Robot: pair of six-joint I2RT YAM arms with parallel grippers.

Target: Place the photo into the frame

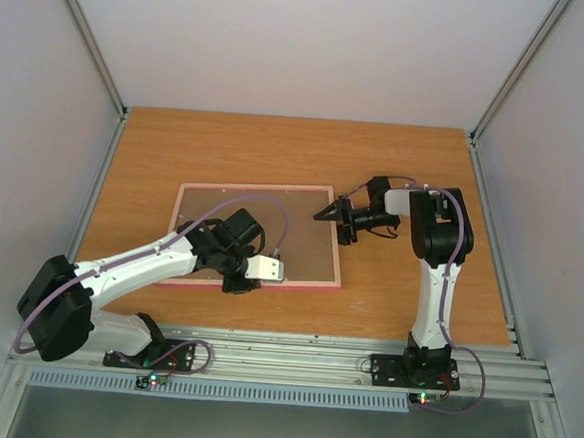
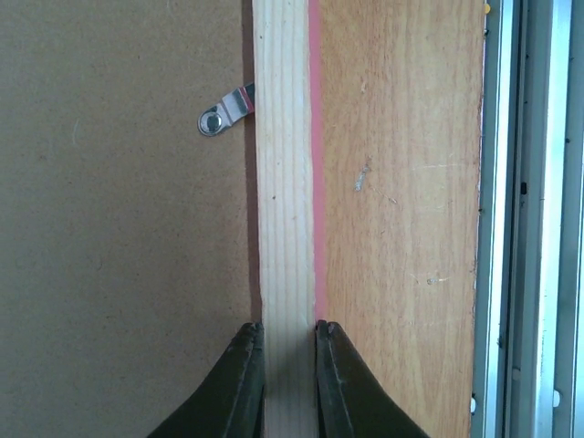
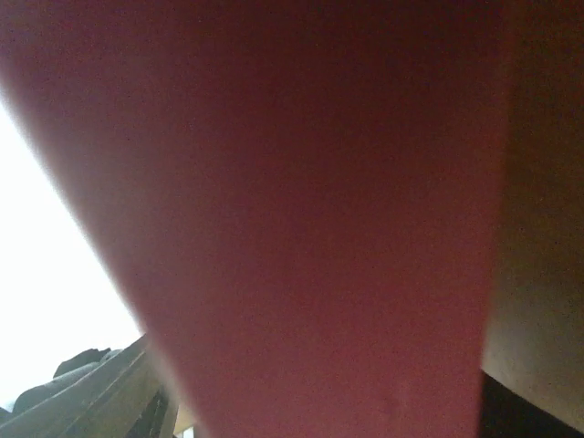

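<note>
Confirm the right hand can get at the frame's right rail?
Probably yes: the right hand sits at that rail of the frame, near its far corner, nothing between. The left hand grips the near rail, well clear.

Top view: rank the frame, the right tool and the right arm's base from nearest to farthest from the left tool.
1. The frame: near rail clamped in the left tool.
2. The right tool: up and right, at the frame's right rail.
3. The right arm's base: farthest, bottom right of view.

left pincer (image 2: 289, 336) clamped nearly shut, angled down, right pincer (image 1: 322, 213) pointing left, gap unclear
</note>
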